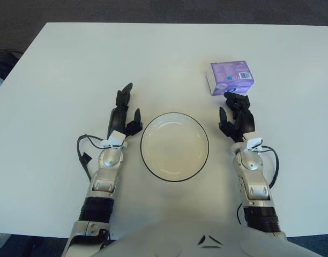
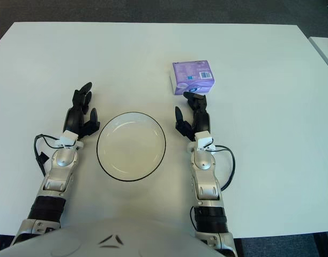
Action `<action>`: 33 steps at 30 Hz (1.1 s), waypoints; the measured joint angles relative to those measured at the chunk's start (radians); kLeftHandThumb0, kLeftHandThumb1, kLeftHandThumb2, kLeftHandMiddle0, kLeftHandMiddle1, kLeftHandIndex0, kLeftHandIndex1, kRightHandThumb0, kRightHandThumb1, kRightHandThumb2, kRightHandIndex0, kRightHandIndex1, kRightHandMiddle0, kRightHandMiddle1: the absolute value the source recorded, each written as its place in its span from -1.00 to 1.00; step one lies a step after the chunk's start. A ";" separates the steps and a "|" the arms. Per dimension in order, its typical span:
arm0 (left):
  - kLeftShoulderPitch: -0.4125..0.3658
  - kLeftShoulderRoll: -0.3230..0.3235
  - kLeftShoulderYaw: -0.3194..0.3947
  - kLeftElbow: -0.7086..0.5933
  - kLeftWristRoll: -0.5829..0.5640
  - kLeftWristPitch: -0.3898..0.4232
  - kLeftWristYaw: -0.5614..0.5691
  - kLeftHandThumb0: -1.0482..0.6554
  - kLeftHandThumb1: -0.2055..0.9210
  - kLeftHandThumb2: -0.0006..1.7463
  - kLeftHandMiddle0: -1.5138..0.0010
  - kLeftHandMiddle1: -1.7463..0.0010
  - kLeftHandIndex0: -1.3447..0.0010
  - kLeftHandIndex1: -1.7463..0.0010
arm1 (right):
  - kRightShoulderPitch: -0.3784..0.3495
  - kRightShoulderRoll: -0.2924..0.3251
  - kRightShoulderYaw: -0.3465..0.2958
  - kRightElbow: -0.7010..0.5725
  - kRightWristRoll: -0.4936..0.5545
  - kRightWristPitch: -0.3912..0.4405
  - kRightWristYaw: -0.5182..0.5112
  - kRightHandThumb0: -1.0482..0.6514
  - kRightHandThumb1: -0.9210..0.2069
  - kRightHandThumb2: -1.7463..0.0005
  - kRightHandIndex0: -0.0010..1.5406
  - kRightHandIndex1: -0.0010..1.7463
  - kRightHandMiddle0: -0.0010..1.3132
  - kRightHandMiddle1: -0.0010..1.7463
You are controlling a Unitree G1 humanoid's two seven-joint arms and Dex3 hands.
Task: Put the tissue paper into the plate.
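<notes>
Because the tissue pack [image 1: 230, 77] sits on the far right of the table [image 1: 67, 59], just past the right hand [image 1: 236, 115], nothing is held yet. The right hand's fingers are loosely open with nothing in them, and their tips are near the pack but do not seem to touch it. The left hand [image 1: 124, 112] shows just left of the plate [image 1: 174, 146], with its fingers open and holding nothing too. The plate is near the middle, between the two hands, and it has nothing in it.

The pack looks smooth and light, so I think it could slide away if the fingers push it before they close. A weak hold could let it drop outside the plate.

The table is white and flat. Dark floor shows past its far edge.
</notes>
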 measured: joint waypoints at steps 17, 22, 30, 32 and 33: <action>0.000 -0.003 0.000 0.005 0.003 0.002 0.002 -0.59 1.00 -0.02 0.62 0.94 1.00 0.31 | 0.122 -0.027 -0.041 -0.226 0.029 -0.034 0.035 -0.27 -0.62 0.04 -0.71 -0.12 -1.00 0.20; -0.004 -0.004 0.000 0.011 0.003 0.002 0.002 -0.58 1.00 -0.02 0.62 0.94 1.00 0.32 | 0.101 -0.027 -0.050 -0.273 0.020 -0.039 0.020 -0.26 -0.53 -0.01 -0.77 -0.13 -1.00 0.20; -0.008 -0.011 0.001 0.023 0.001 -0.001 0.004 -0.56 1.00 -0.02 0.60 0.93 1.00 0.30 | -0.001 -0.051 -0.073 -0.349 0.002 0.040 0.022 -0.27 -0.51 -0.03 -0.79 -0.15 -1.00 0.16; -0.010 -0.013 0.001 0.029 -0.001 -0.004 0.005 -0.56 1.00 -0.02 0.60 0.93 1.00 0.30 | -0.039 -0.066 -0.083 -0.350 -0.006 0.051 0.022 -0.28 -0.51 -0.03 -0.79 -0.16 -1.00 0.15; -0.011 -0.014 0.001 0.031 -0.001 -0.005 0.005 -0.56 1.00 -0.02 0.60 0.93 1.00 0.30 | -0.056 -0.073 -0.088 -0.350 -0.008 0.053 0.022 -0.28 -0.51 -0.03 -0.79 -0.16 -1.00 0.15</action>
